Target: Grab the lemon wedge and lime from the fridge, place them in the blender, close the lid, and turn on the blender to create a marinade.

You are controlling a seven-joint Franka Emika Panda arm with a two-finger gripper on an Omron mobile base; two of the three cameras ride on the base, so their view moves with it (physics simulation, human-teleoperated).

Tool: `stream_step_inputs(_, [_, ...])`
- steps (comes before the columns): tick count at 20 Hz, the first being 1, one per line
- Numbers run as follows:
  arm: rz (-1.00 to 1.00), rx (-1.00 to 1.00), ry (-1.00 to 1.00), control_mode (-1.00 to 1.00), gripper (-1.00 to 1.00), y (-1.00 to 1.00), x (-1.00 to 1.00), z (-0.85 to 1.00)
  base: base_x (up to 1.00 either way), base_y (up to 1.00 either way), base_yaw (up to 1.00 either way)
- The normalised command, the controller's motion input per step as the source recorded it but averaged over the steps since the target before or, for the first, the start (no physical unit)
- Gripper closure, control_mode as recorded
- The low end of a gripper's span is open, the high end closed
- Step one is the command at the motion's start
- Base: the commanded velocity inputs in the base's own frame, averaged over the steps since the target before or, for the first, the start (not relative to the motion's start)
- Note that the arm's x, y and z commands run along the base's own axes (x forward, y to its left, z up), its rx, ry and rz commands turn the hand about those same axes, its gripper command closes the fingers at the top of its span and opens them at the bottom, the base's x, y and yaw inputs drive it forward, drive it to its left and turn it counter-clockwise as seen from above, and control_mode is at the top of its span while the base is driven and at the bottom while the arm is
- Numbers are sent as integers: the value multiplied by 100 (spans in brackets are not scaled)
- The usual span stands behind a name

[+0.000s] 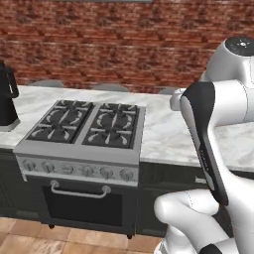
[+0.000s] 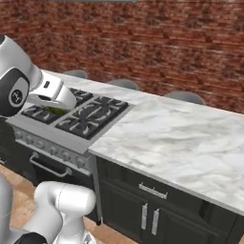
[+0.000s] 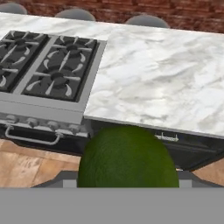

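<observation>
Filling the bottom of the hand view, the lime [image 3: 127, 158] is sitting dark green and round between the hand's jaws, so the hand [image 3: 127, 181] is gripping it with the jaws spread fairly wide around it. From the right base view a sliver of green [image 2: 56, 110] is peeking out under the white wrist, above the stove [image 2: 76, 114].

Beyond the lime, the stove is showing 4 burners with dark grates, a row of knobs along its front and an oven handle [image 1: 79, 191] below. A pale marble surface [image 2: 176, 138] is running to the right of it, with dark cabinets [image 2: 152, 209] underneath and a brick wall [image 1: 124, 44] behind. 3 grey rounded chair backs [image 3: 146, 20] are poking up behind the far edge.

At the far left of the left base view, the blender [image 1: 7, 99] is standing upright on the surface, beside the stove and well apart from the lime. The arm [image 1: 213, 129] is bending up in the right foreground.
</observation>
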Motion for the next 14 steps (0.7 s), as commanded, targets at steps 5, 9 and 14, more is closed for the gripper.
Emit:
stream_step_inputs(5, [0, 0, 0, 100, 100, 0, 0, 0, 68, 100, 0])
stream_step_inputs(9, [0, 0, 0, 100, 100, 0, 0, 0, 66, 100, -3])
stream_step_inputs(14, [0, 0, 0, 100, 100, 0, 0, 0, 68, 100, -9])
